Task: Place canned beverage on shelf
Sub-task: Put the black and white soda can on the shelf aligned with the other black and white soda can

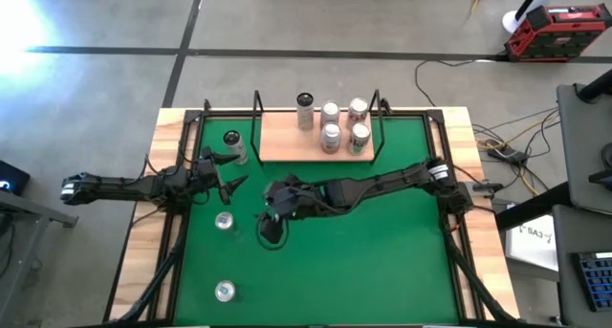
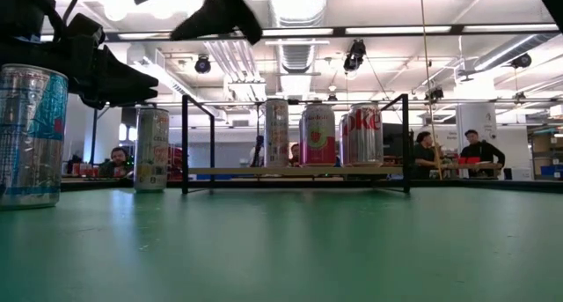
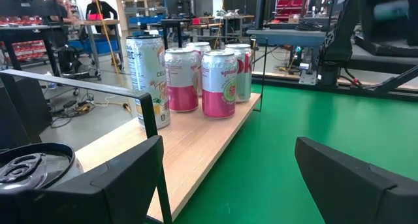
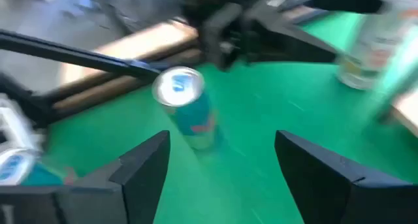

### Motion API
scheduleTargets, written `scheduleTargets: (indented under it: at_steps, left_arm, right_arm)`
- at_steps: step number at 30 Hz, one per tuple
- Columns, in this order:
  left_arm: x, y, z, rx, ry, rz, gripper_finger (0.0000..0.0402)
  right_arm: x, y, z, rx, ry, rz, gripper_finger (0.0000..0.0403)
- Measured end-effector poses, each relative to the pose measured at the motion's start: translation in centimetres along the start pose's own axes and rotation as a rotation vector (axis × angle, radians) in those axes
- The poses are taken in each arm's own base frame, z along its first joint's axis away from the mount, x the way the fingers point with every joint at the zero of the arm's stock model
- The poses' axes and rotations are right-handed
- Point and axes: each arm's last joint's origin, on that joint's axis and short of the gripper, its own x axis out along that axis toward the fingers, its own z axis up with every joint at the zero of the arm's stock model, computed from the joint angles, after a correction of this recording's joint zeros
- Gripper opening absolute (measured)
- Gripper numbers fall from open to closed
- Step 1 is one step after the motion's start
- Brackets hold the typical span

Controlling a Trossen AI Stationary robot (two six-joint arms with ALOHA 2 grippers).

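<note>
Shelf: light-wood board, black rod frame, at the green surface's far edge.
Shelved cans: five, upright.
Loose cans: apparently three, upright, off-shelf.

- tall white can at the near end of the shelf, left wrist view: letters "CEL" at the top of its label, rest out of sight around the can's side
- pink-and-white can just beside it: "spind…" partly readable above a round green-and-pink fruit emblem
- red-and-silver can on the shelf, low view: large red letters ending in "ke", start hidden
- white sheet off the surface at right, high view: "SA3-" then an unclear character
- blue cans on the surface: print too blurred to read
</note>
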Motion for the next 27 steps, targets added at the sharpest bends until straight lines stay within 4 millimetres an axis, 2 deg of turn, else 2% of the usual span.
scheduleTargets:
  at_steps: [4,8,15,27]
  left_arm:
    - [0.0,0.0,0.0,0.001,0.002,0.000,0.0332]
    - [0.0,0.0,0.0,0.001,0.003,0.000,0.0332]
    - [0.0,0.0,0.0,0.001,0.003,0.000,0.0332]
    - [0.0,0.0,0.0,0.002,0.004,0.000,0.0332]
  right_arm:
    - [0.2,-1.9,-1.1,-0.028,-0.124,0.132,0.0239]
    - [-0.9,-4.0,-2.9,-0.037,-0.223,0.160,0.0218]
    - [-6.9,-7.5,-6.1,-0.059,-0.343,0.162,0.0198]
    - [-17.0,-12.7,-13.1,-0.117,-0.455,0.139,0.0194]
